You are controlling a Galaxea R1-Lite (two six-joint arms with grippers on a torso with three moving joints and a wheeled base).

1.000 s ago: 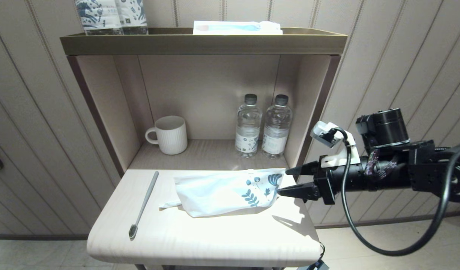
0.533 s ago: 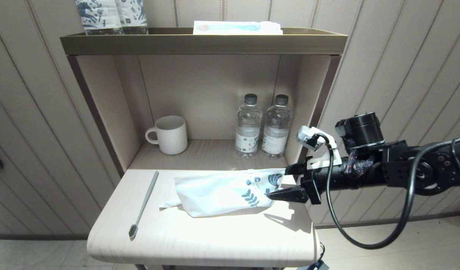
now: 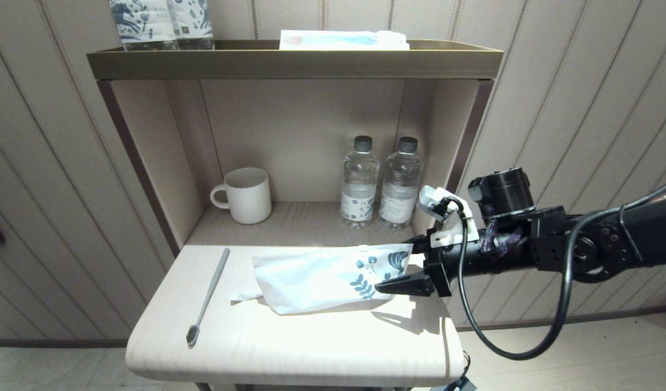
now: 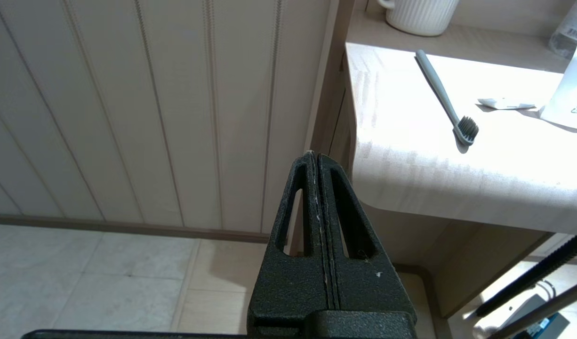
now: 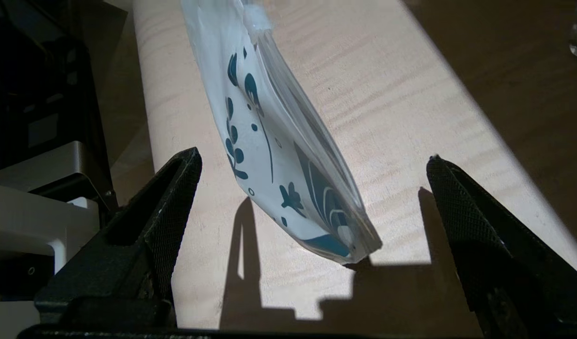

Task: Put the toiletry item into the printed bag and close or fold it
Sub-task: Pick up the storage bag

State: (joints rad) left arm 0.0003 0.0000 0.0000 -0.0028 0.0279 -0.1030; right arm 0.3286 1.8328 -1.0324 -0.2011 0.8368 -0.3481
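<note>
Right pincer (image 3: 404,269) stands wide open and empty, its two black fingers straddling the printed end of the flat white crinkly pouch with the teal-blue leaf and flower print (image 3: 325,277). You have that end between the fingers but not clamped; in the right wrist view the pouch's (image 5: 279,141) edge rises between them, clear of both. The pouch lies on the pale wooden desk (image 3: 289,347) with its long axis running straight away from your pincer toward the robot's left. Beyond it, near the desk's left edge, rests the long slim grey toothbrush with the dark bristle head (image 3: 207,297), well apart from the pouch. Your left pincer (image 4: 315,157) is closed on nothing, parked off the desk's left side, nearer the toothbrush.
</note>
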